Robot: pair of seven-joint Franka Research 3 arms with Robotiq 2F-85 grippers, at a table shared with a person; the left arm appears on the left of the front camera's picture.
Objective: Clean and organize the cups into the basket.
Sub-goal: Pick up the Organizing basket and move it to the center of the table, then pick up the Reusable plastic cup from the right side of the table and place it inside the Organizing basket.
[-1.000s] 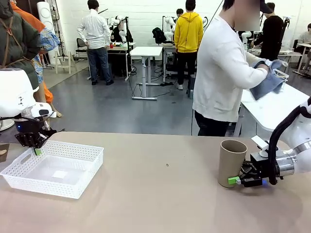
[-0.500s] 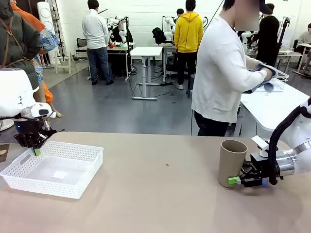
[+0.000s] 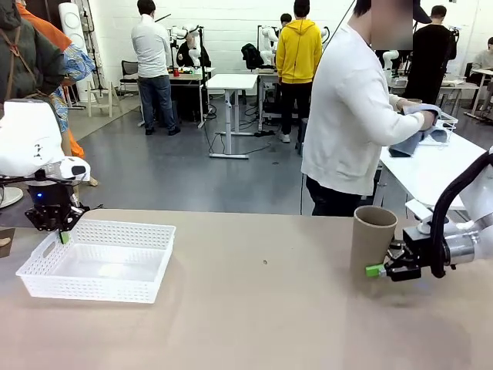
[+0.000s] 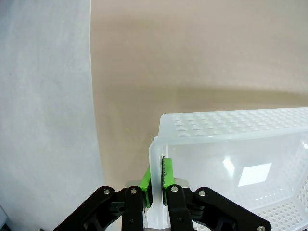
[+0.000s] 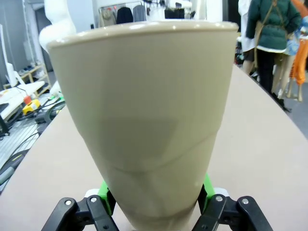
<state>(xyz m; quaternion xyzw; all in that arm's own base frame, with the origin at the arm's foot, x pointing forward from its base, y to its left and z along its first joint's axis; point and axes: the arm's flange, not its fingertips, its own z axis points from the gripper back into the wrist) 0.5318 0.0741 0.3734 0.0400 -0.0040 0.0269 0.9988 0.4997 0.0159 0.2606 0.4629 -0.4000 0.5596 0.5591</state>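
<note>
A tan-brown cup (image 3: 372, 237) stands upright at the right of the table, with my right gripper (image 3: 377, 270) shut on its lower part. In the right wrist view the cup (image 5: 144, 115) rises close between the green pads (image 5: 107, 198). At the left lies the white lattice basket (image 3: 146, 274), with nothing in it. My left gripper (image 3: 62, 236) is shut on the rim of its left end. The left wrist view shows both fingers (image 4: 166, 175) pinching that rim, one inside the basket (image 4: 231, 126) and one outside.
A person in a white top (image 3: 347, 116) stands at the far side, turned to a white side table (image 3: 431, 169), both hands on a blue cloth (image 3: 412, 137). A wire basket (image 3: 445, 122) sits on that side table. Bare tabletop (image 3: 262, 308) lies between basket and cup.
The right gripper has raised the cup a little and drawn it slightly right. The left gripper has shifted the basket slightly right and up at its held end.
</note>
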